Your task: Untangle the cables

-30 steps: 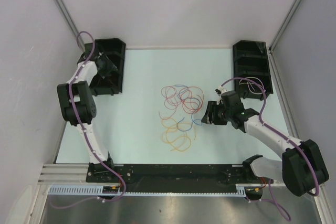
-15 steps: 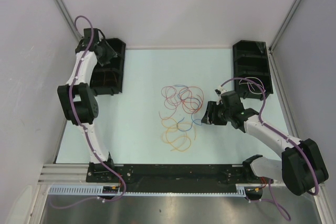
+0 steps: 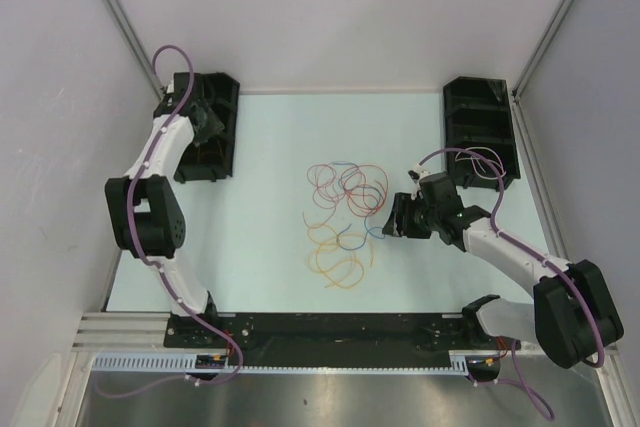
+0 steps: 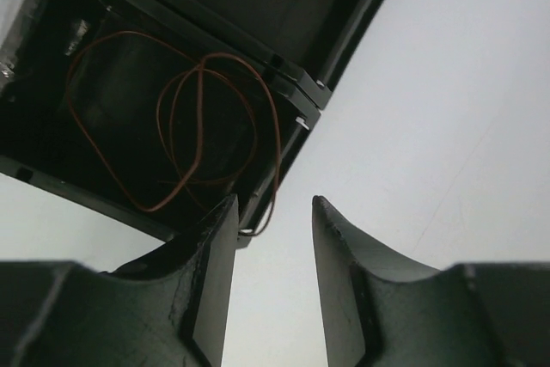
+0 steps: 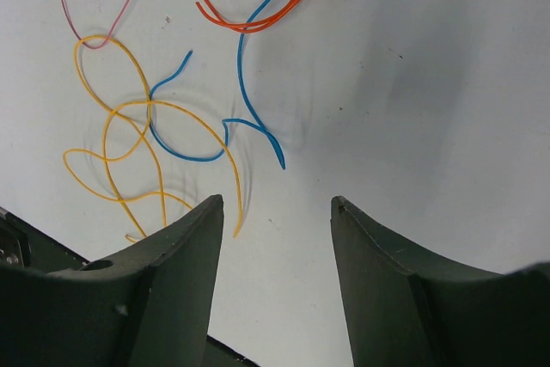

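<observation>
- 2 arms split the work in the top external view. The left gripper [image 3: 207, 119] hangs over the left bin [image 3: 222, 87] at the far left of the table [image 3: 270, 147], probably because separated wires are dropped there. The right gripper [image 3: 399, 217] sits low at the right edge of the cables [image 3: 345, 215], which lie in loose overlapping loops mid-table. That heap is well apart from the left gripper and just beside the right one.
- In the left wrist view, the left gripper [image 4: 273, 208] has its jaws parted partway, with nothing between them. 1 brown-orange cable [image 4: 185, 126] lies coiled in a compartment of the left bin [image 4: 292, 75], just beyond the fingertips. 1 bend of it hangs over the bin's wall close to a finger, and I cannot tell whether it touches.
- In the right wrist view, the right gripper [image 5: 277, 204] is likewise parted and empty, pointed down at the table [image 5: 447, 83]. The free end of the blue cable [image 5: 241, 75] lies just ahead of the gap without touching either finger. The yellow cable [image 5: 105, 39] crosses it to one side, and the red-orange cable [image 5: 247, 29] lies farther off. The gripper looks placed to take that blue end, the loosest strand within reach.
</observation>
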Available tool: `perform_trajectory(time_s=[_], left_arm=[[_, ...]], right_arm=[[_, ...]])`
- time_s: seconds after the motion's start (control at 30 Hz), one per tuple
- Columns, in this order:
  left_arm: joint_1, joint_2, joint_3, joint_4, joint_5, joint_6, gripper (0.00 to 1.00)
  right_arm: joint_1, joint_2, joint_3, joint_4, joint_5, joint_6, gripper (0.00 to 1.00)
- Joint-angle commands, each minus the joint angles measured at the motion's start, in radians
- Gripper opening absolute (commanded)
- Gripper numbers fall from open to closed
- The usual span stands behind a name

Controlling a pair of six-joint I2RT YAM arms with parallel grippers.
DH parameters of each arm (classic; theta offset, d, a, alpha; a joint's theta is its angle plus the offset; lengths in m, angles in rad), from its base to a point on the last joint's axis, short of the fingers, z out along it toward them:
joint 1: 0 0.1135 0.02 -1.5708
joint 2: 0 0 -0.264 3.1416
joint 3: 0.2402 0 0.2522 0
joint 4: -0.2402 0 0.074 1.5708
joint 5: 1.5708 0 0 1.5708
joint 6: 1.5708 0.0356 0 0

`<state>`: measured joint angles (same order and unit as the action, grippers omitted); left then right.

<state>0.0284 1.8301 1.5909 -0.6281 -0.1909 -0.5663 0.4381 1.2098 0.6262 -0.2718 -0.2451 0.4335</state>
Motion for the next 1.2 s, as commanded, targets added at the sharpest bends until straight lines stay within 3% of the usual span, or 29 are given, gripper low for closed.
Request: perform_trajectory(time_s=[0.0,0.3,0.57,0.7,0.77,0.9,1.17], left_arm=[[0.031,0.055,0.041,0.016,-0.053,0.026,0.42],[0.146,0.184,0.098,0.001,-0.008,0.020,0.32],[0.169,0.138,0.014,-0.001,-0.048,-0.021,0.32],[0.171,0.147,0.046,0.005,0.014,-0.020,0.30],[0.169,0.127,0.058,0.017,0.033,-0.021,0.33],[0.166,0.115,0.104,0.005,0.031,-0.024,0.53],[0.163,0.176,0.326,-0.108,0.067,-0.017,0.56]], right_arm=[[0.001,0.004,0.000,0.025,-0.010,-0.001,0.58],[0.004,0.004,0.000,0.025,-0.017,-0.002,0.57],[0.008,0.019,0.001,0.033,-0.022,0.001,0.57],[0.007,0.020,0.000,0.031,-0.017,0.001,0.57],[0.008,0.019,0.000,0.028,-0.016,-0.001,0.57],[0.010,0.030,0.000,0.036,-0.014,0.001,0.57],[0.010,0.027,0.001,0.025,-0.010,0.004,0.57]])
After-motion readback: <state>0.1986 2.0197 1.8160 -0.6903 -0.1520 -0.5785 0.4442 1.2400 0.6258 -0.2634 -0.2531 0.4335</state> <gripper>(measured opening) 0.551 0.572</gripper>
